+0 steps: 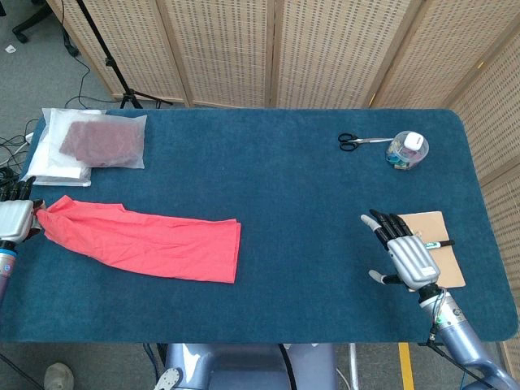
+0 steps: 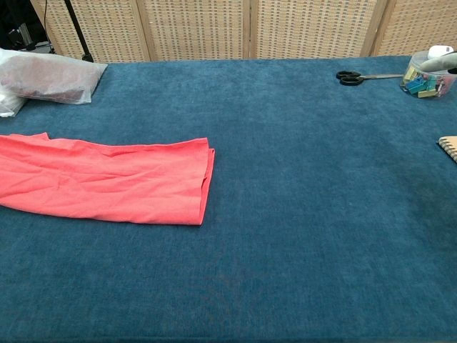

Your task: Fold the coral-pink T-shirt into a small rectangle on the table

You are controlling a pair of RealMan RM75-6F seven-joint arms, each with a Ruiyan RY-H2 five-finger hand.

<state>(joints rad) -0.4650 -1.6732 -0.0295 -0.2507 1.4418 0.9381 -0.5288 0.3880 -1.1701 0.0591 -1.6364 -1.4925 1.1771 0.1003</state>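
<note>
Folding is at the repositioning step: the left hand [image 1: 15,218] grips the end of the coral-pink T-shirt [image 1: 146,244], a long strip lying at the table's [image 1: 284,187] left edge, below the plastic bag [image 1: 97,142]. The right hand [image 1: 406,253] hovers far right, fingers spread, empty. Next likely comes folding the strip end over end.

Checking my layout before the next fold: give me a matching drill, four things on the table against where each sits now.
Things:
1. T-shirt
2. scissors
3. notebook
4. bagged cloth

Places:
A. far left corner
B. beside the right hand
C. left edge, held by the left hand
D. far right, next to the clip tub

Pairs: 1-C, 2-D, 3-B, 4-A
</note>
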